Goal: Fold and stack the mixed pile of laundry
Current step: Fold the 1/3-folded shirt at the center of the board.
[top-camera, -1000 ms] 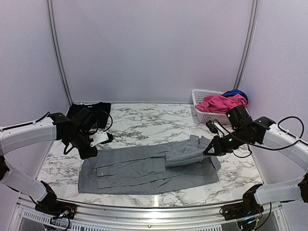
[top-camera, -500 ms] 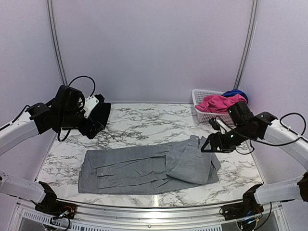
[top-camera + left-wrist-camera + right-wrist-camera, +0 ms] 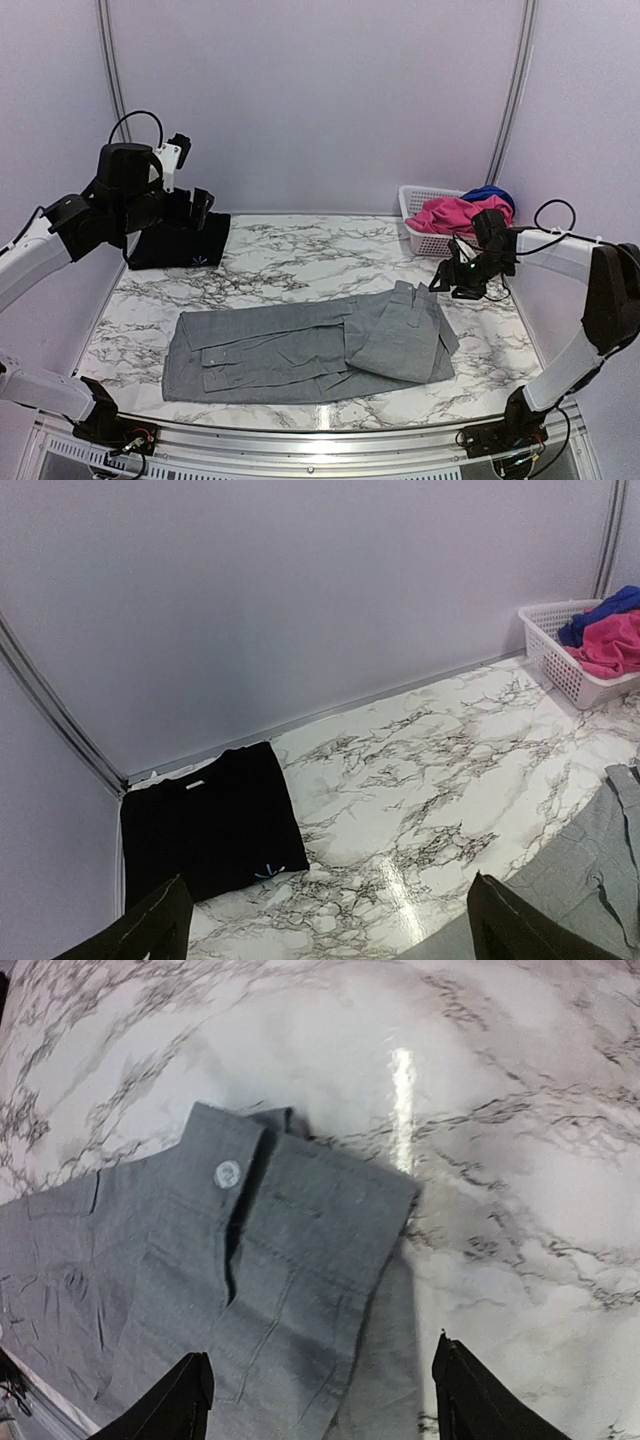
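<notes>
– Trousers (image 3: pixel 300 350): where are they lying?
– They are lying flat across the near middle of the desk (image 3: pixel 300 262). Their right end is lying folded back over itself, and the waistband button (image 3: pixel 228 1173) is showing.
– What are the end effectors doing?
– Left end effector (image 3: pixel 330 883) is hovering high over the far left of the desk, with its fingers standing wide apart and gripping nothing. Right end effector (image 3: pixel 445 283) is hanging just off the far right corner of the trousers. Its jaws are standing parted and are holding nothing.
– And the rest of the laundry?
– Black cloth (image 3: pixel 180 240) is sitting folded in the far left corner. Pink piece (image 3: pixel 455 213) and blue piece (image 3: pixel 490 192) are lying heaped in the basket (image 3: pixel 415 200) at the far right.
</notes>
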Robot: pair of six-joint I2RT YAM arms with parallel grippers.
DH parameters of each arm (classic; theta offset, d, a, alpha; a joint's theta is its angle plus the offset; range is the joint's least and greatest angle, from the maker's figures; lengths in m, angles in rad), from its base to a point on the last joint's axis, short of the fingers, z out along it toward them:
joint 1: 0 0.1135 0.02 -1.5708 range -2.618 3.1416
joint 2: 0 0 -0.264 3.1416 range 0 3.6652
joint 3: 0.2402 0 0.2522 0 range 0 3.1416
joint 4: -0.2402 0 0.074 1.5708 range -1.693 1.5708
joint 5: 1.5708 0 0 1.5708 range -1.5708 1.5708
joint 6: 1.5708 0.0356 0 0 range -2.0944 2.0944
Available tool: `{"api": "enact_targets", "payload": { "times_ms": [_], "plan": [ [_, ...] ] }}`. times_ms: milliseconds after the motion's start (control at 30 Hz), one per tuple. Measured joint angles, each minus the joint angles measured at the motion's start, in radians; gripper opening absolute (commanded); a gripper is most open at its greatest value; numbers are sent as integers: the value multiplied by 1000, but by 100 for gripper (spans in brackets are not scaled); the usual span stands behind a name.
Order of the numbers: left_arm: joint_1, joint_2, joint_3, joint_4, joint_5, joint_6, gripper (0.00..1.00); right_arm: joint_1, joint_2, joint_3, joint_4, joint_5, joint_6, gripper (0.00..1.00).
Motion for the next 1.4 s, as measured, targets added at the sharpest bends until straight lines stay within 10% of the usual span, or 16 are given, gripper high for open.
{"api": "enact_targets", "payload": {
  "times_ms": [567,867,1400],
  "plan": [
    [2,102,11,-43,-63,-84,99,-92,233,-3,214,-228,21,55],
    [2,111,41,-47,-63,-79,99,-92,262,2,245,-275,33,2],
    [-75,118,42,-25,359,26,99,159,-262,-48,260,-468,-117,0]
  ]
}}
